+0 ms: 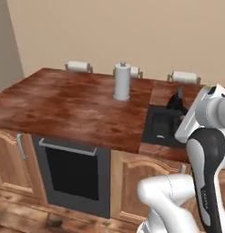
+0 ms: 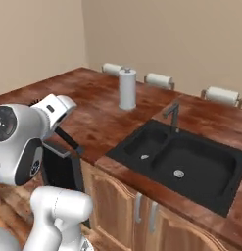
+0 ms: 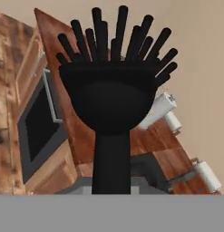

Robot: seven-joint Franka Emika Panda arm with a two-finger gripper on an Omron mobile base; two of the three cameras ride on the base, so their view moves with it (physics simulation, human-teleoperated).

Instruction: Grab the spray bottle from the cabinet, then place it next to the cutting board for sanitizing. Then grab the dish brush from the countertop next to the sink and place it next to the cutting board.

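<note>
Your gripper [image 3: 111, 192] is pinched tight on the handle of the dish brush [image 3: 112, 86], whose bristled head stands up close before the hand camera; the brush is carried in the air, clear of the countertop [image 1: 73, 107], presumably so that it can travel without dragging; the sink [image 2: 183, 162] lies to the robot's right of the hand, with its faucet [image 2: 172, 113] at the back rim; the paper towel roll [image 2: 127, 88] stands upright on the countertop, behind and left of the sink; judge this the carrying step, with the cutting board yet to be reached
</note>
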